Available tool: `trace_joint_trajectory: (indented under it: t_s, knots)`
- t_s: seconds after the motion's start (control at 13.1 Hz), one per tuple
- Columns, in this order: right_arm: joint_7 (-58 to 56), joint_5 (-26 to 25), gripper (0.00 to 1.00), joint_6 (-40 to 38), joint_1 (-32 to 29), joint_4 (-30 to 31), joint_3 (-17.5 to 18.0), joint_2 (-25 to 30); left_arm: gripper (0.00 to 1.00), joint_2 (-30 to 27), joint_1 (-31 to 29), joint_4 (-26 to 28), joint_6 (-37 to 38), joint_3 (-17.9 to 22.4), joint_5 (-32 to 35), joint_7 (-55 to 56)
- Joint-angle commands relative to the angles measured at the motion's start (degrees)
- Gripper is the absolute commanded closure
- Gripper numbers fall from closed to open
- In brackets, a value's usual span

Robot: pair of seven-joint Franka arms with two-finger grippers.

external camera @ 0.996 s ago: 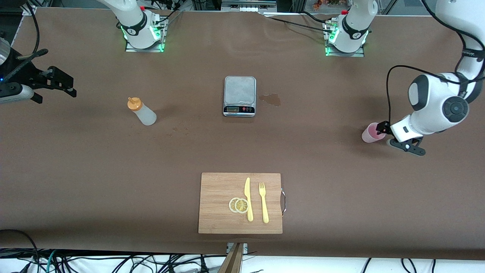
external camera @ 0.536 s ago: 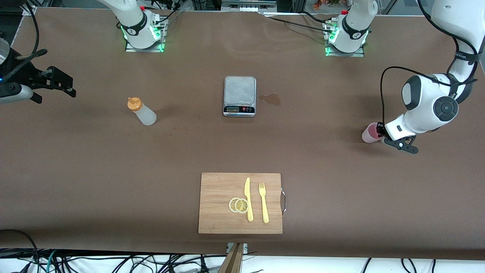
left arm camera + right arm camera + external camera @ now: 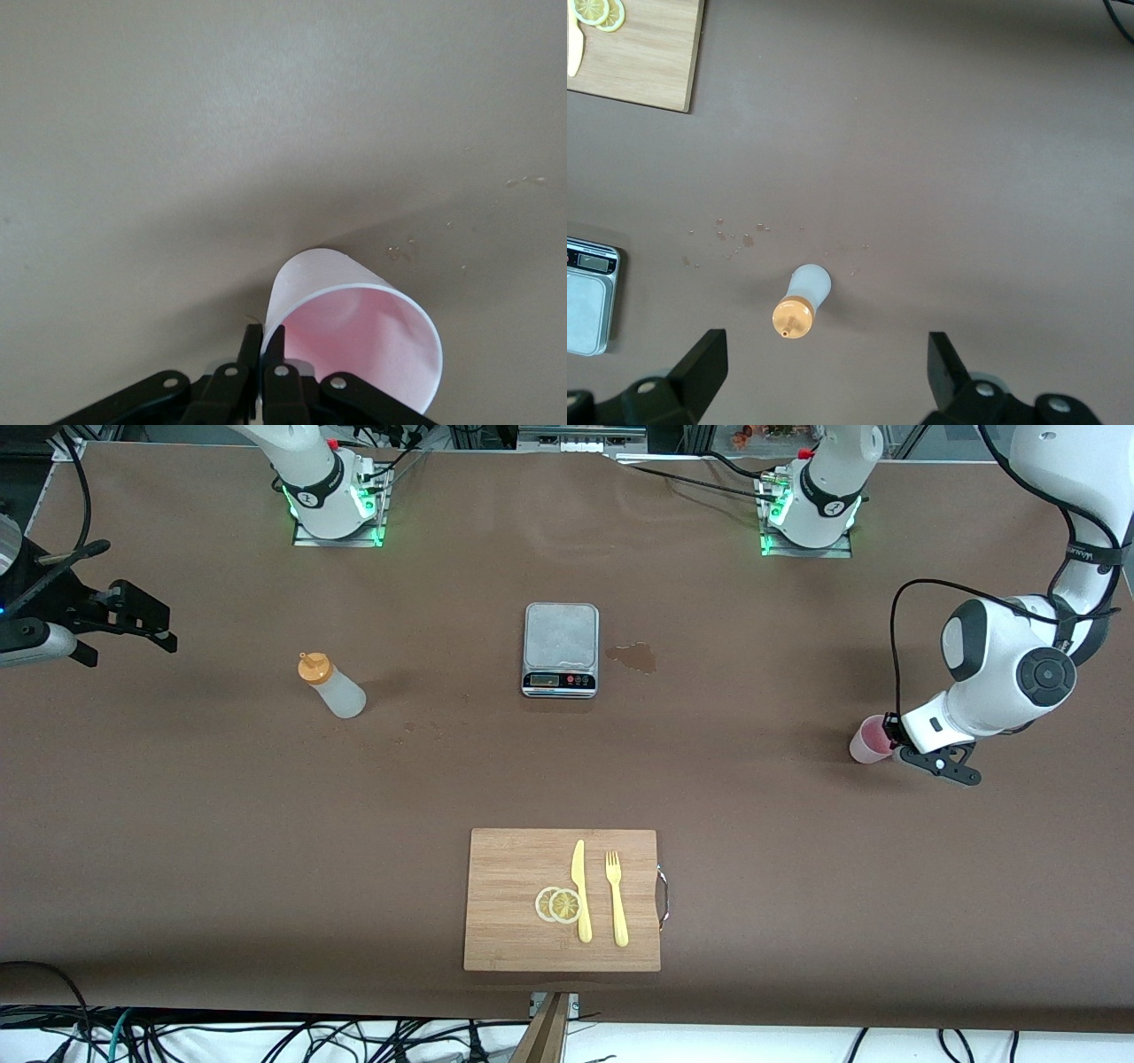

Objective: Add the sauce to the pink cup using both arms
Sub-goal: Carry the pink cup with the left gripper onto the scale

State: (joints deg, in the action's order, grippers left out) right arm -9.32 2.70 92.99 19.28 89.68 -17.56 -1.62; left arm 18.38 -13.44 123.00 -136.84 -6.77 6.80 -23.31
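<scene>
**Op:** Entry. Left gripper (image 3: 263, 354) is at the left arm's end of the table, clenched on the rim of the pink cup (image 3: 870, 740). In the left wrist view the two fingers (image 3: 252, 350) are pinched together on the cup wall, one inside and one outside by my reading. A rim pinch keeps the mouth unobstructed for pouring, which I take to be the reason for it.

**Obs:** Is the cup upright?

**Op:** About upright; it only looks tilted in the left wrist view, mouth turned partly toward the camera. I can't tell whether its base is on the table (image 3: 753, 797) or just off it.

**Obs:** And the sauce?

**Op:** The sauce (image 3: 331, 684) stands on the table toward the right arm's end, well apart from the cup, with the scale (image 3: 561, 649) between them. Orange cap on, nobody touching it. The right gripper (image 3: 824, 372) hangs in the air above it, jaws spread wide and empty; the right wrist view looks straight down on the bottle between the fingertips. The right arm is waiting.

**Obs:** Why the split?

**Op:** My judgement: one arm per object, since each sits at that arm's own end. The cup has to come toward the middle, or the bottle must travel to it.

**Obs:** Risks?

**Op:** The thin wall may flex or slip in a rim pinch. The cutting board (image 3: 562, 899) with knife (image 3: 580, 890), fork (image 3: 617, 898) and lemon slices (image 3: 558, 904) sits nearer the camera, out of the likely path.
</scene>
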Motion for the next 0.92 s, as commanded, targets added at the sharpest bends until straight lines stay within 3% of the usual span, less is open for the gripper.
trace_joint_trajectory:
  t_s: [0.0, 0.46, 0.84]
  knots:
    - [-0.5, 0.5, 0.0, -0.2, -0.4, -1.2, 0.1, -0.4, 1.0, -3.7, 0.0, -2.5, 8.2, -2.5, 0.8, -0.1]
    - [-0.5, 0.5, 0.0, -0.2, -0.4, -1.2, 0.1, -0.3, 1.0, -9.4, -0.1, -4.6, 20.0, -12.6, -4.8, 7.6]
    - [-0.5, 0.5, 0.0, -0.2, -0.4, -1.2, 0.1, -0.3, 1.0, -11.4, -0.1, -5.5, 23.3, -29.1, -10.7, 33.3]
